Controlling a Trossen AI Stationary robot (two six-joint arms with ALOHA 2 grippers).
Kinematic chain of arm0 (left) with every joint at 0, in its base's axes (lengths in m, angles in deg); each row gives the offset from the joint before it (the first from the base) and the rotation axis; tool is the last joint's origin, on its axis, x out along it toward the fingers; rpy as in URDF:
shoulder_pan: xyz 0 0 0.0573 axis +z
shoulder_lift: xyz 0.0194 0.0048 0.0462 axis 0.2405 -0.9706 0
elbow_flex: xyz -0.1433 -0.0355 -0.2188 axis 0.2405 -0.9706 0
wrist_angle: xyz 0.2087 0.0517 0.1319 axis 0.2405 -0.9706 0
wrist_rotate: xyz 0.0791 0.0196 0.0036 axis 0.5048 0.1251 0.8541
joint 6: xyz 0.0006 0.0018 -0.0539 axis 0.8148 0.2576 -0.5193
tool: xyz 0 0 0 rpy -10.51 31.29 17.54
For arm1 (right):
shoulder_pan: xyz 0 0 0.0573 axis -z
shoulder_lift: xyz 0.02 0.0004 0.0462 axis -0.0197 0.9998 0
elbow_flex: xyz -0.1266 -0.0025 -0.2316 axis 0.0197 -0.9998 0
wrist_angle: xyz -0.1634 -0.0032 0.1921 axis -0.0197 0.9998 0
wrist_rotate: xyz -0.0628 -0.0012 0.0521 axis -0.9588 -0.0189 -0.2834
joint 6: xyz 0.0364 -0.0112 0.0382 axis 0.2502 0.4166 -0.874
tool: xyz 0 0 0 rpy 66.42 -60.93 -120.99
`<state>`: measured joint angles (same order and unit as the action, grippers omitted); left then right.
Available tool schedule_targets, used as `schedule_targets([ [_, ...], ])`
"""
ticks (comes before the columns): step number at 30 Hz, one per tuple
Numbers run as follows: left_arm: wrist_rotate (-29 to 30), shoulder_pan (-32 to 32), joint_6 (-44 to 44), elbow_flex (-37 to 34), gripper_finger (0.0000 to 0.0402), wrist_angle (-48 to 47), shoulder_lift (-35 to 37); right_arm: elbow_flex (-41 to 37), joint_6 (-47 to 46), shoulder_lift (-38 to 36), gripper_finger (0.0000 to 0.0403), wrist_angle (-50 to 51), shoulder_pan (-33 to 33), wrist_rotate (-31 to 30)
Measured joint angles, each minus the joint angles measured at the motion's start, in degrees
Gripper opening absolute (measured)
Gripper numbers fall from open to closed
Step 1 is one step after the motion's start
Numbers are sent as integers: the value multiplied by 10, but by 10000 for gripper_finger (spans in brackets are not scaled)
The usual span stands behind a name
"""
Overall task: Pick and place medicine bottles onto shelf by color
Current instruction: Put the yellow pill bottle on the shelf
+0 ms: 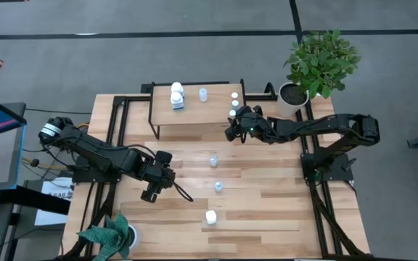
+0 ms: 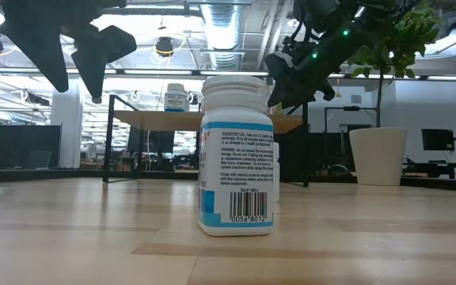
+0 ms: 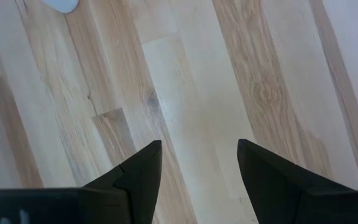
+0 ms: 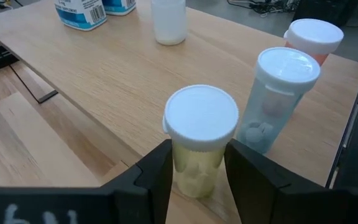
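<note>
The shelf (image 1: 198,109) stands at the table's far middle. On it are white bottles (image 1: 176,96), a pale bottle (image 4: 168,22), a pale-blue bottle (image 4: 277,99) and an orange one (image 4: 312,40). My right gripper (image 4: 197,149) is at the shelf's right front corner, shut on a small yellowish bottle with a white cap (image 4: 199,140). Three more bottles stand on the table (image 1: 212,161) (image 1: 218,186) (image 1: 210,216). My left gripper (image 3: 199,155) hangs open over bare table at the left middle, with nothing between its fingers. My right gripper pinches the yellowish bottle's body (image 4: 185,168), below the white cap, between its two fingers. The fingers come from the table's near right side, slanting a little down. The bottle stands upright at the shelf's front edge. The fingers hide whether its base rests on the shelf top.
A large white bottle (image 2: 236,158) stands close in front of the low camera. A potted plant (image 1: 318,65) stands at the far right, beside the shelf. Another plant (image 1: 111,235) sits at the near left corner. Bare wood lies between the shelf and the loose bottles.
</note>
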<state>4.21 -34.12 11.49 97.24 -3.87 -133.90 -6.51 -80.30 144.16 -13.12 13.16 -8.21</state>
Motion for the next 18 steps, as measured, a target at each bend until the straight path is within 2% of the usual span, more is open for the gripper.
schedule_targets([
  [9, 0, 0, -8, 0, 196, 0, 0, 0, 1, 0, 163, -1, 0, -2],
  [18, 0, 0, -9, 0, 196, 0, 0, 0, 1, 0, 219, -1, 0, -4],
])
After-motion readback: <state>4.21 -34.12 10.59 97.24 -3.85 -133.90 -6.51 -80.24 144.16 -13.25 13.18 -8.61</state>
